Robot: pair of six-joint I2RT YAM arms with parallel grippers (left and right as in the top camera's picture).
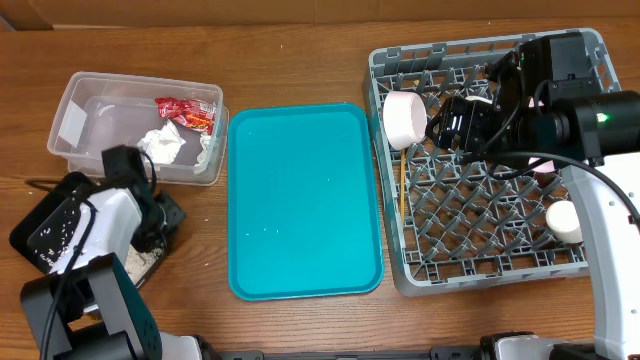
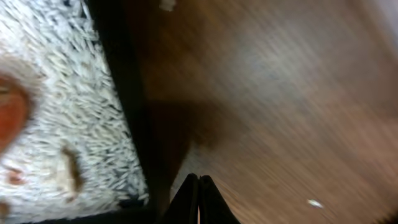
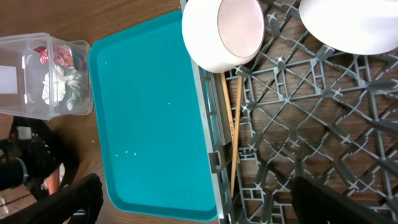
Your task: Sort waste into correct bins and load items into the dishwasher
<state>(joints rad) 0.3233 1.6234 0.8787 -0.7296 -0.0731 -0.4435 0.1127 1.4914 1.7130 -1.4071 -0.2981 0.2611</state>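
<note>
My left gripper (image 2: pixel 199 182) is shut with nothing between its fingers, just outside the wall of the black tray (image 2: pixel 132 118). That tray holds white rice grains and an orange carrot piece (image 2: pixel 12 115). From above, the left gripper (image 1: pixel 166 213) sits at the black tray's right edge. The clear tub (image 1: pixel 90 100) holds a red wrapper (image 1: pixel 185 112) and crumpled white paper (image 1: pixel 162 143). My right gripper (image 3: pixel 205 200) is open above the grey dish rack (image 1: pixel 480 240). The rack holds a white bowl (image 3: pixel 224 31), chopsticks (image 3: pixel 235 124) and a cup (image 1: pixel 563 222).
A flat teal tray (image 1: pixel 300 200) lies between the tub and the rack. Another white dish (image 3: pixel 351 25) sits in the rack beyond the bowl. The right arm hides part of the rack's far side in the overhead view.
</note>
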